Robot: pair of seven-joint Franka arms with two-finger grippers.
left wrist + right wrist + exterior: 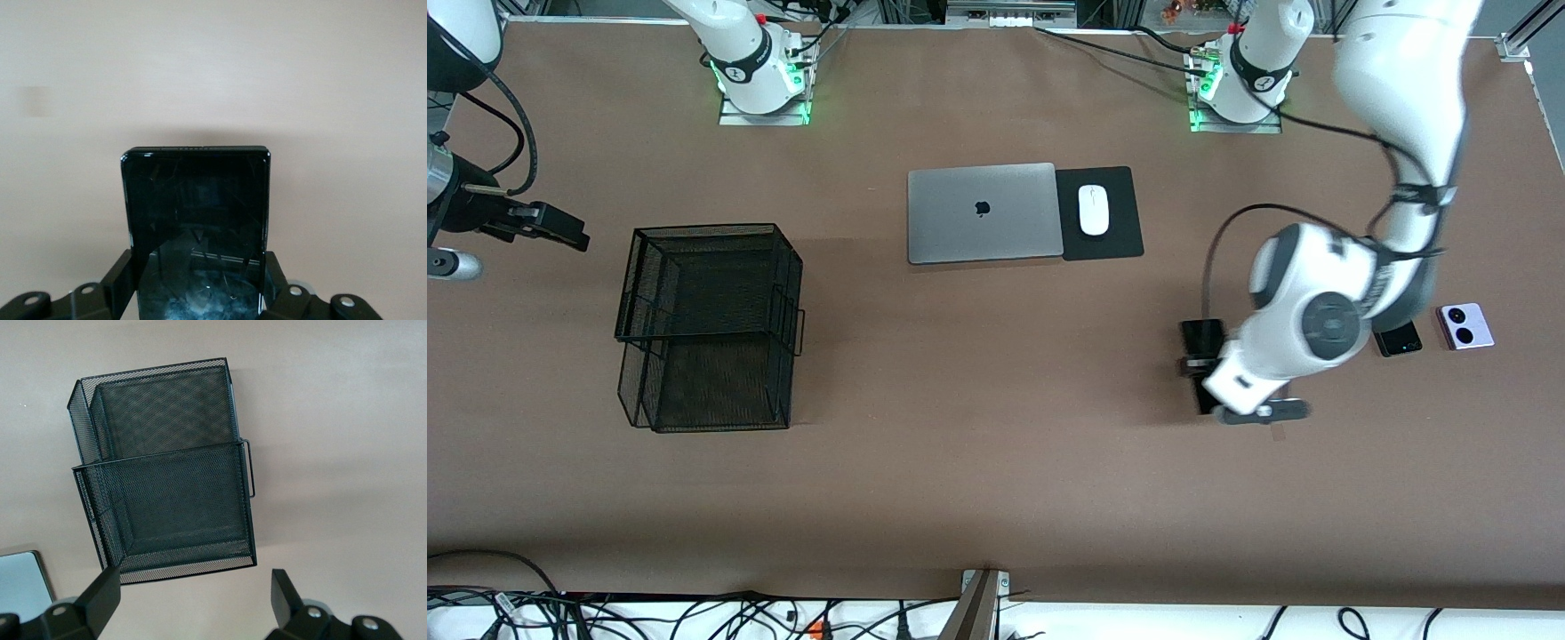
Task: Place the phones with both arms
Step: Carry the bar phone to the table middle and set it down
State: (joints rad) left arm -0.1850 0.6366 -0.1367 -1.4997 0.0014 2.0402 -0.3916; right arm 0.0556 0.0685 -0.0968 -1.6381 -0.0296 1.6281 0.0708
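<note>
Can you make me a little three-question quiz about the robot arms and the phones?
1. True or false: the left gripper is shut on the long black phone.
2. What does the open right gripper look down at? A) the white mouse B) the black mesh tray C) the lilac-white phone
3. Fill in: the small black folded phone lies beside the ____ phone.

Key: 1 true; 2 B; 3 lilac-white.
</note>
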